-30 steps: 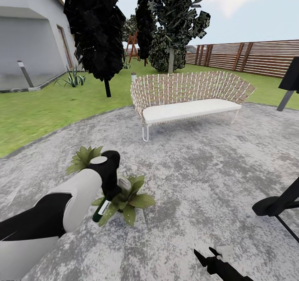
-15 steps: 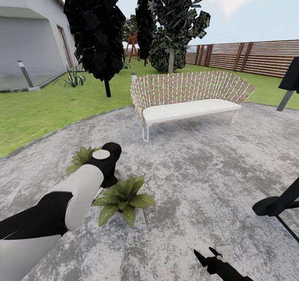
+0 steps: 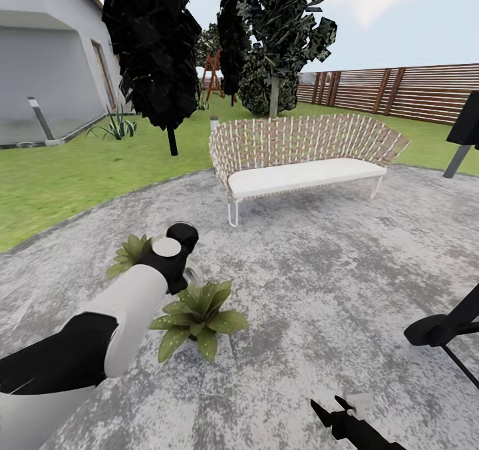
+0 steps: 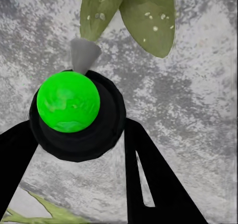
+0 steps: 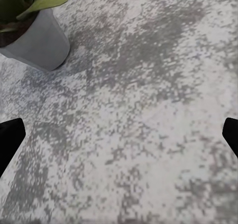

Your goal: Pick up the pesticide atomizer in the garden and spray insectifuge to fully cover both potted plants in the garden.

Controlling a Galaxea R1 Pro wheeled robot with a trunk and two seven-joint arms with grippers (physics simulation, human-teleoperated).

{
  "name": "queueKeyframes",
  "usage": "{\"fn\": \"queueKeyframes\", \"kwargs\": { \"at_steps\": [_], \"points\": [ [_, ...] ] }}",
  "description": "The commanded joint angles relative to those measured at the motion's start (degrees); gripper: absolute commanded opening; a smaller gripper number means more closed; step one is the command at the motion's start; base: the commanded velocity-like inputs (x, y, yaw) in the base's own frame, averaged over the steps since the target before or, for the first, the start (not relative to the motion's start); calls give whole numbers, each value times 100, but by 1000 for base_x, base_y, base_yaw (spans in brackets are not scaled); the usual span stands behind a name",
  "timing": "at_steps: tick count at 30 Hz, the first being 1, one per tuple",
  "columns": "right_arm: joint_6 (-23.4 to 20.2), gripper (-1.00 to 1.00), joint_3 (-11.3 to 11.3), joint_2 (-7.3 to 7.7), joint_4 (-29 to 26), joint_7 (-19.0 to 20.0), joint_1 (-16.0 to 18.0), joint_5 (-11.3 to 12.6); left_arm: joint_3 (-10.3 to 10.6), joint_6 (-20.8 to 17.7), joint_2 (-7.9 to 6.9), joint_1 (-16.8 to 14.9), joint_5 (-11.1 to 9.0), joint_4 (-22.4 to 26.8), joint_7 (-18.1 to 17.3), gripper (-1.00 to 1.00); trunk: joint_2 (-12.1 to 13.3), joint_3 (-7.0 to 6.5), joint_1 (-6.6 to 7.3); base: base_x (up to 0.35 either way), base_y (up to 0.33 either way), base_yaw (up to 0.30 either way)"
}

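My left gripper (image 3: 179, 271) hangs over the paving between the two potted plants, the near one (image 3: 197, 311) and the far one (image 3: 133, 251). In the left wrist view this gripper (image 4: 79, 129) is shut on the pesticide atomizer (image 4: 74, 117), seen end-on as a round black body with a bright green cap and a grey cone at its front. Speckled green leaves (image 4: 148, 15) lie just beyond that cone. In the head view the wrist hides the bottle. My right gripper (image 3: 336, 411) is low at the front, open (image 5: 119, 139) over bare paving, with a grey pot (image 5: 37, 42) off to one side.
A wicker bench (image 3: 299, 160) with a white cushion stands behind the plants. Black grill parts (image 3: 442, 327) reach in at the right. Lawn, dark trees (image 3: 156, 57), a bollard lamp (image 3: 40, 117) and a slatted wooden fence (image 3: 399, 90) surround the round paving.
The left wrist has lifted and tilted, with the bottle's cone toward the near plant. The bottle, which hung below the wrist a second ago, is now hidden behind it.
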State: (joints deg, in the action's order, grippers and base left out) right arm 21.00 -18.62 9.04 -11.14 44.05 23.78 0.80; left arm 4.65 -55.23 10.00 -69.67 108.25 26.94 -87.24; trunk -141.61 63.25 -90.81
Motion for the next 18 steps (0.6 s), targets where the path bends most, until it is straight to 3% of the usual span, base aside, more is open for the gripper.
{"fn": "queueKeyframes", "kwargs": {
  "at_steps": [1,9,18],
  "points": [
    [9,100,-19,1,7,32,4,8,27,-13,0,31,54,-3,-111,-100,-2,5,2,0,0,0],
    [9,100,-19,1,7,28,4,8,200,91,0,99,54,-18,-217,-100,-2,5,2,11,4,0],
    [9,100,-19,1,7,29,4,8,207,192,0,107,52,-18,-276,-100,-2,5,2,258,113,0]
  ]
}}
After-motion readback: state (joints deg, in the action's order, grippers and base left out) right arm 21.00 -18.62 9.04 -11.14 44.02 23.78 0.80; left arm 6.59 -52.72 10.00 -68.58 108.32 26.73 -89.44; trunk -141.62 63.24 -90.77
